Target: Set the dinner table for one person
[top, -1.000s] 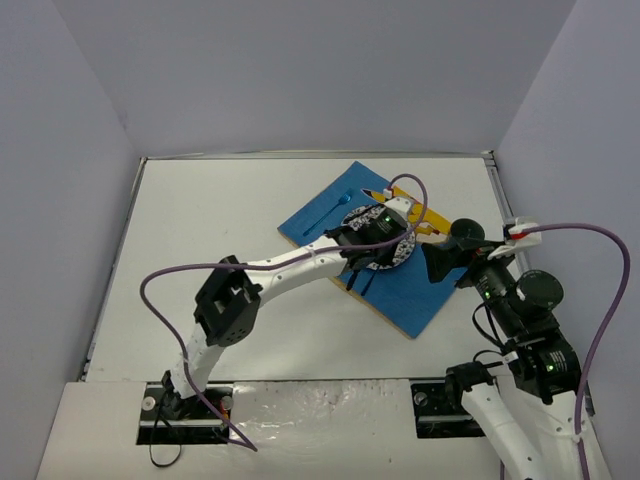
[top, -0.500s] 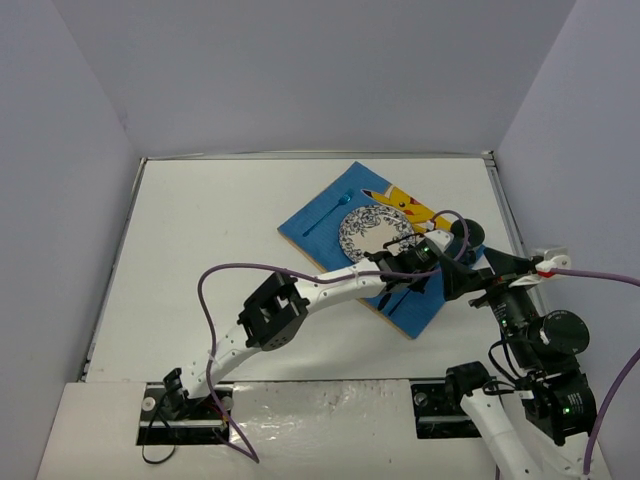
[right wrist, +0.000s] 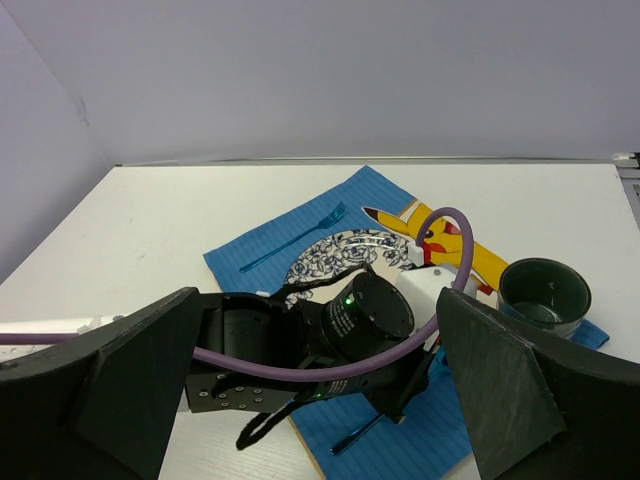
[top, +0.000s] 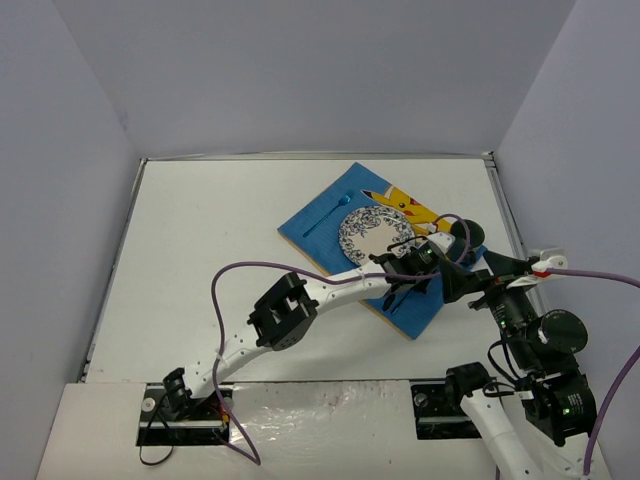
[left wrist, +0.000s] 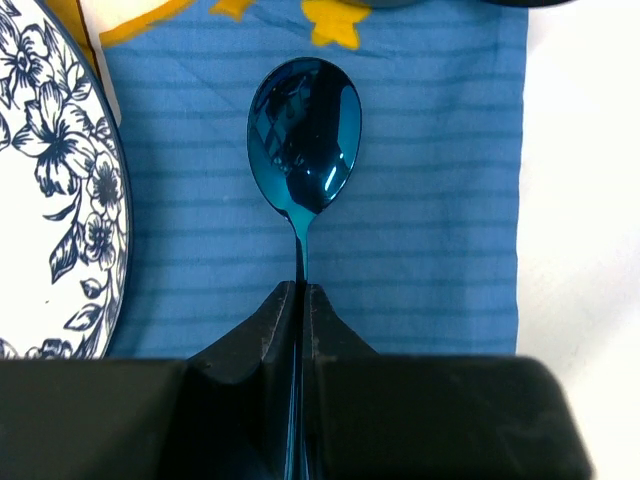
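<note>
**Left wrist view.** The spoon (left wrist: 304,135) handle passes between the left fingers (left wrist: 272,325); its rear length is hidden behind them and the gripper body. Left of the fingers, the plate (left wrist: 50,200) is cut off by the picture's edge. Ahead of the fingertips, the yellow figure (left wrist: 330,18) is cut off by the top edge.

**Right wrist view.** The right fingers (right wrist: 110,390) appear as blurred dark slabs, cut off by the bottom edge. Between them, the left arm's wrist (right wrist: 365,310) covers the near part of the plate.

**Top view.** The spoon is mostly hidden by the left gripper.
</note>
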